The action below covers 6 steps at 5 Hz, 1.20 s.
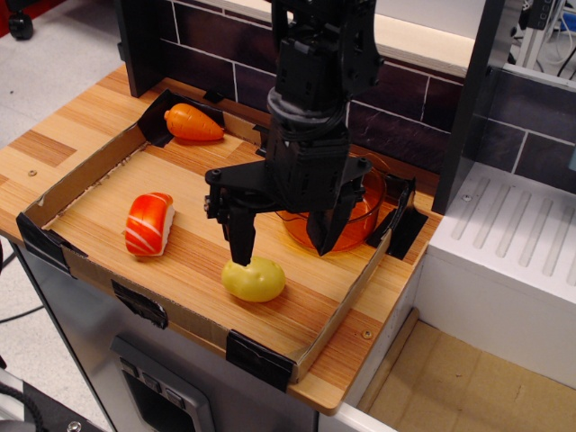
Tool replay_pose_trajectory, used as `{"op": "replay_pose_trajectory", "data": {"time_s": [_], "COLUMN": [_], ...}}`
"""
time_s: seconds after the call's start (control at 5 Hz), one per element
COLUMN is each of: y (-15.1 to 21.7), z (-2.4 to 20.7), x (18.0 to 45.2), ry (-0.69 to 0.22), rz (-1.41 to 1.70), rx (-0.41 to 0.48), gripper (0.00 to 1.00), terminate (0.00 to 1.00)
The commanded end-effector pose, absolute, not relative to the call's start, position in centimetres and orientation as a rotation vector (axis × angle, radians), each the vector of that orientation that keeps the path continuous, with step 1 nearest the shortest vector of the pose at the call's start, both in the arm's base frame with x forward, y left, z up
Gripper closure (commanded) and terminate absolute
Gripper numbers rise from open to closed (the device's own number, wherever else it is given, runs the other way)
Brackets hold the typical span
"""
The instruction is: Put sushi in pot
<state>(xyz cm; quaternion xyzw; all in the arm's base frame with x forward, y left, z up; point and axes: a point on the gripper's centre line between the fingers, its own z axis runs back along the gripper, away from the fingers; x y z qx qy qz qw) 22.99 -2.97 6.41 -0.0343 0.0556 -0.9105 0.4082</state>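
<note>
The sushi [149, 223], red-orange with white stripes on a white base, lies on the wooden tray at the left. The transparent orange pot [353, 218] stands at the right back of the tray, mostly hidden behind my arm. My black gripper [283, 245] hangs in the middle of the tray with its fingers spread, open and empty. Its left finger tip is just above the yellow-green potato [255, 279]. The sushi is well to the left of the gripper, apart from it.
An orange carrot [193, 124] lies at the tray's back left corner. A low cardboard rim [90, 171] with black tape surrounds the tray. A dark brick wall stands behind. A white ribbed sink unit [513, 238] is at the right.
</note>
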Motion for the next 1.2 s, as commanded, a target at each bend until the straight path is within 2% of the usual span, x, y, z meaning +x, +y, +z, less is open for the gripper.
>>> {"op": "replay_pose_trajectory", "data": {"time_s": [0.0,0.2,0.4,0.6,0.8,1.0], "y": [-3.0,-0.6,1.9,5.0,8.0,9.9], "z": [6.4,9.0,9.5,8.6,6.7,5.6], "x": [23.0,23.1,23.3,23.3,23.6,23.5], "ry": [0.140,0.041,0.078,0.152,0.241,0.252], "rz": [-2.295,-2.374,-2.431,-2.555,-2.597,-2.640], "rx": [-0.086,-0.020,0.005,0.055,0.092,0.065], "gripper": [0.00,0.00,0.00,0.00,0.00,0.00], "terminate": [0.00,0.00,0.00,0.00,0.00,0.00]}}
